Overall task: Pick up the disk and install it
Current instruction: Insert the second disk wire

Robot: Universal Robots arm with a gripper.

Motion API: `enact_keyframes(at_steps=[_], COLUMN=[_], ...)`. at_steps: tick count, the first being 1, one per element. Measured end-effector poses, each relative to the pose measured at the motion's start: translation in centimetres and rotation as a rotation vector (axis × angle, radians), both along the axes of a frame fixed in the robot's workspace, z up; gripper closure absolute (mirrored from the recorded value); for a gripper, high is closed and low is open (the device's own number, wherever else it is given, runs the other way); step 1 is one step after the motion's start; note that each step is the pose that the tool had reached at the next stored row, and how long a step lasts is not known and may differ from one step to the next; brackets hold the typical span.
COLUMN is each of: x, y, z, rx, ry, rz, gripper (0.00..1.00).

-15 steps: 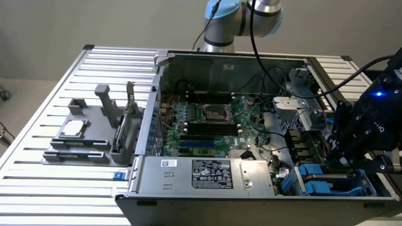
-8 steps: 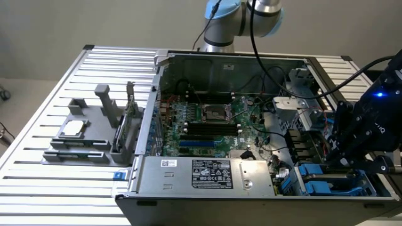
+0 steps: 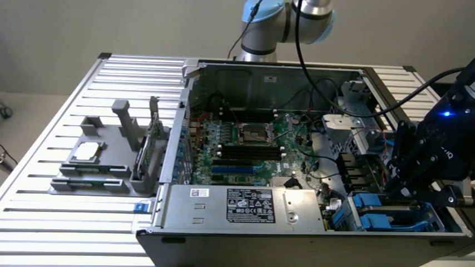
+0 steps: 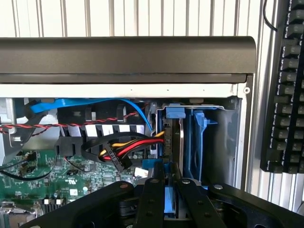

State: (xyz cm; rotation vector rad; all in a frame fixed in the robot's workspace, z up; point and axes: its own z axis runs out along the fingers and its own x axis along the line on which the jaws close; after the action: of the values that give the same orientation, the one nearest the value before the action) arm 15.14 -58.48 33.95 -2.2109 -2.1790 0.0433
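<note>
A: Ribbed aluminium table is seen under the open black computer case. Which step is in hand?

B: Installation. The black gripper is clenched on the silver-grey disk in its blue plastic carrier, held edge-on at the drive bay in the case's corner at the exterior view's right.

A: What is called for?

B: Straight seating, judged by the bay walls. Red-yellow power cables lie just beside; another blue carrier is alongside.
</note>
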Motion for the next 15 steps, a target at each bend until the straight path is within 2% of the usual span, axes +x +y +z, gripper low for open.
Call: enact_keyframes(at_steps=[10,12,15], x=[0.0,-0.01,-0.03], y=[0.0,0.0,-0.01], z=[-0.26,-0.35,-0.5], rx=[0.0,-0.0001,-0.0021], ry=[-0.0019,-0.0043,-0.0113], rz=[0.0,0.0,0.0], gripper=[0.84,0.84,0.84])
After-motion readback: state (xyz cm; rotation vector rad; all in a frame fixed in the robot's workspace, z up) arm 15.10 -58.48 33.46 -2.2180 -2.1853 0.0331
